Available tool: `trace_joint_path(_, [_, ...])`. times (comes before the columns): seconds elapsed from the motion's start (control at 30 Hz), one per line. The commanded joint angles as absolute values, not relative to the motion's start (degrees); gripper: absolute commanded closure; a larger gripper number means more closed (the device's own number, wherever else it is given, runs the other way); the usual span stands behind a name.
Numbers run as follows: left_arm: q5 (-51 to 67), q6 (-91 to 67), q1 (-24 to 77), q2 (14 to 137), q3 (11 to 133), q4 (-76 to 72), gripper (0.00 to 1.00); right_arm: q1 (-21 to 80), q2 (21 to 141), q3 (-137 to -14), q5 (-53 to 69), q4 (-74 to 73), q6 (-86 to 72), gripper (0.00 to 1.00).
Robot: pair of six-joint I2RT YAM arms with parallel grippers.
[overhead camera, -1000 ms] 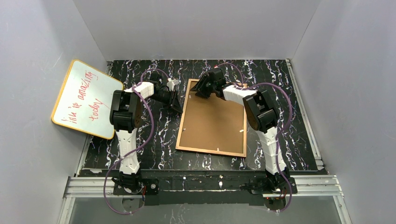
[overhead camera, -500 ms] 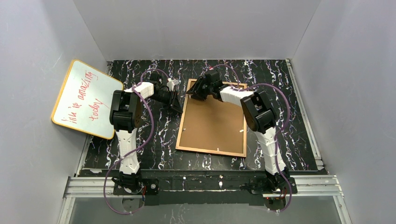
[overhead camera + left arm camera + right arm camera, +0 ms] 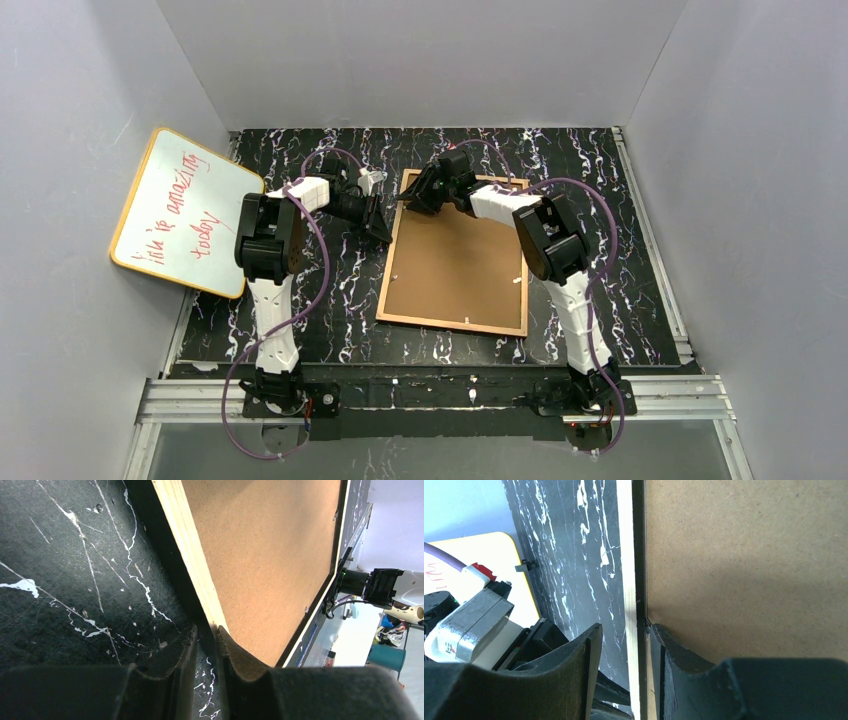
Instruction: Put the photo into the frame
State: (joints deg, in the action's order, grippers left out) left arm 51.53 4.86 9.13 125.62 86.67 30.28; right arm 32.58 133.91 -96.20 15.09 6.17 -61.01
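at frame left rail: left gripper shut against its outer side, right gripper astride; front hidden.

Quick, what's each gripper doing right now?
Left gripper: closed, against the frame edge.
Right gripper: open, straddling the frame edge.

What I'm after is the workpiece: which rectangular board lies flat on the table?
The frame, tan back up; the yellow-edged whiteboard leans against the left wall instead.

Right gripper shifted left, straddling frame rail.
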Motion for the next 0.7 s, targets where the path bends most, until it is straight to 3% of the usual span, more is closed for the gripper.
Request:
trace_joint_path(0.0, [48.44, 6.75, 9.76, 125.77, 84.80, 31.38, 0.82, 33.31, 137.20, -97.94, 15.65, 5.73, -63.79, 0.51])
trace_joint_path(0.33, [48.42, 7.12, 9.84, 125.60, 84.75, 31.38, 0.82, 33.84, 138.25, -98.70, 16.25, 6.77, -65.48, 0.52])
trace_joint_path(0.67, [48.07, 7.65, 9.83, 124.90, 83.96, 31.38, 0.83, 30.02, 135.09, -98.78, 15.68, 4.59, -55.69, 0.50])
